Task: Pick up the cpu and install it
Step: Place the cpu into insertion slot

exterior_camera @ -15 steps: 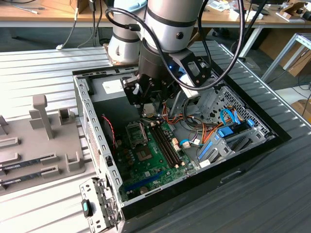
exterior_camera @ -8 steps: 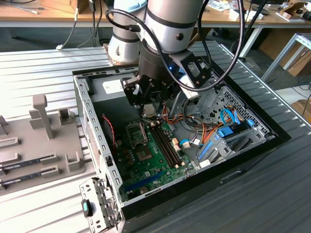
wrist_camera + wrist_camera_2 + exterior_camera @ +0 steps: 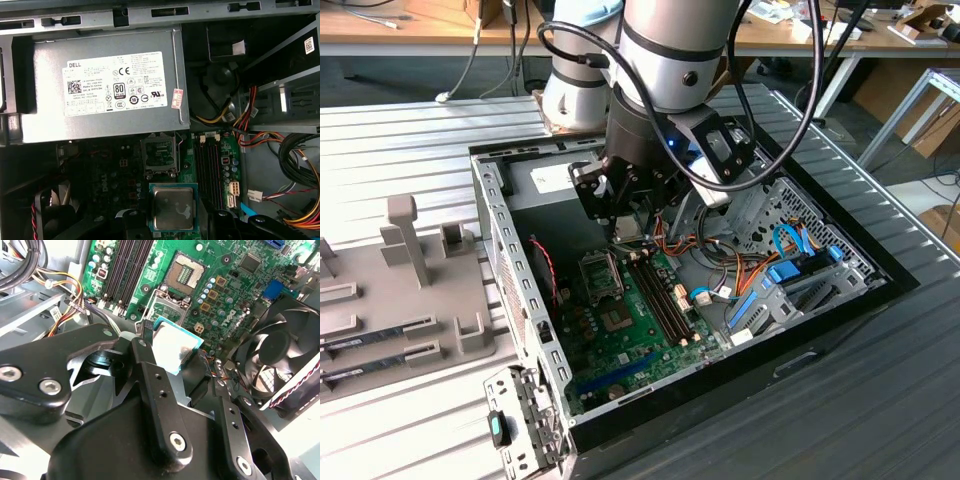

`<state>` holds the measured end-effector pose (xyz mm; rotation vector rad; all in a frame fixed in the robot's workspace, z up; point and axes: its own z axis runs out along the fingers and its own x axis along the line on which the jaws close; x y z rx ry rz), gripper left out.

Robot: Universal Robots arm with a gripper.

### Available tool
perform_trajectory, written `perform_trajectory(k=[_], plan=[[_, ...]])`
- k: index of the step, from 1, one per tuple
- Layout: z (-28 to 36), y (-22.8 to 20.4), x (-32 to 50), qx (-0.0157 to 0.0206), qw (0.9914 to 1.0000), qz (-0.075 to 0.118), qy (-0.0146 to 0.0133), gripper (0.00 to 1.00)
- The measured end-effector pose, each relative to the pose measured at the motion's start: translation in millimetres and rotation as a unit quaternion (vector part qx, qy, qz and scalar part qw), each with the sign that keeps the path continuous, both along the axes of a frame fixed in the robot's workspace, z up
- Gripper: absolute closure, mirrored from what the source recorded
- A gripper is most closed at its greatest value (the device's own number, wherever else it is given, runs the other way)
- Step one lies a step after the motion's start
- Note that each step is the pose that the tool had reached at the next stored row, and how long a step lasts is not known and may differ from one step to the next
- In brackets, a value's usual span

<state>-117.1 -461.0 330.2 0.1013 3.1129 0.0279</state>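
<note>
Two black fingers (image 3: 149, 365) of the gripper (image 3: 172, 354) were set against opposite edges of the cpu (image 3: 172, 344), and the jaws were clamped on it. The chip was held clear of the board, silvery top toward the wrist, with its thin green edge showing around the metal in both wrist views.

The cpu was not seated. It hung above the green motherboard (image 3: 620, 345), just beside the processor socket (image 3: 186, 275). The socket was observed open, its contact field exposed and its metal retaining frame (image 3: 167, 304) swung back. In the first wrist view the chip lay between the socket and the gripper body, close to the socket's edge but apart from it.

The long memory slots (image 3: 127, 270) ran beside the socket. A dark square chip (image 3: 250, 262) was soldered to the board further off, and a black fan (image 3: 275, 355) stood near the board's edge. The grey power-supply box (image 3: 105, 85) sat on the far side of the socket from the chip, with bundled coloured wires (image 3: 300, 165) to one side.

The open computer case (image 3: 490, 220) rested on a ribbed metal table (image 3: 420, 140). A grey fixture tray (image 3: 400, 290) lay at the exterior view's left, well apart from the gripper.
</note>
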Motion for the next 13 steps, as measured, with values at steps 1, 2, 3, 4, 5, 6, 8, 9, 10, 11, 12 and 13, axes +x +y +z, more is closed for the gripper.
perform_trajectory(k=[1,2,3,4,5,6,8,9,10,11,12,13], plan=[[-0.1,-0.1,0.0,0.0,1.0,0.0,0.0,0.53],[-0.3,-0.3,0.0,0.0,1.0,0.0,0.0,0.53],[-0.6,-0.4,0.0,0.0,1.0,0.0,0.0,0.53],[-0.7,-0.5,0.0,0.0,1.0,0.0,0.0,0.53],[-1.0,-0.6,0.0,0.0,1.0,0.0,0.0,0.53],[-1.2,-0.6,0.0,0.0,1.0,0.0,0.0,0.53],[-2.4,-1.5,0.0,0.0,1.0,0.0,0.0,0.53],[-3.3,-2.2,0.0,-0.0001,0.99999,0.003,0.0,0.53],[-4.0,-2.3,0.0,0.0,0.99989,0.015,0.0,0.53],[-4.5,-2.3,0.0,0.0,0.99987,0.016,0.0,0.53],[-5.1,-2.3,0.0,0.0,0.99987,0.016,0.0,0.53],[-5.7,-2.4,0.0,0.0,0.99987,0.016,0.0,0.53]])
